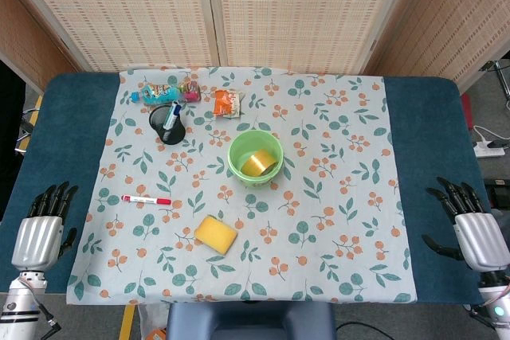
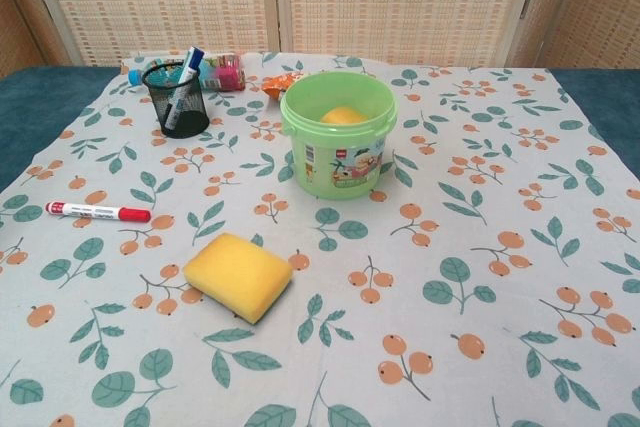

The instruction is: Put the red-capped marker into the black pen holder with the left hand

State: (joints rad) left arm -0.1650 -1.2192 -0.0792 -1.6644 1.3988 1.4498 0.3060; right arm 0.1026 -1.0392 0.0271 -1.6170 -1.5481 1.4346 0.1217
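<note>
The red-capped marker [image 1: 146,199] [image 2: 97,211] lies flat on the floral cloth at the left, its white body running left to right. The black mesh pen holder [image 1: 169,124] [image 2: 176,98] stands upright behind it, with a blue marker leaning inside. My left hand [image 1: 43,228] hangs at the table's front left edge, well to the left of the marker, fingers apart and empty. At the front right edge my right hand [image 1: 470,228] is also spread with nothing in it. Neither hand shows in the chest view.
A green bucket [image 1: 256,158] [image 2: 337,133] with a yellow item inside stands mid-table. A yellow sponge [image 1: 216,234] [image 2: 238,275] lies in front of it. A lying bottle [image 1: 165,91] and an orange snack packet [image 1: 226,103] sit at the back.
</note>
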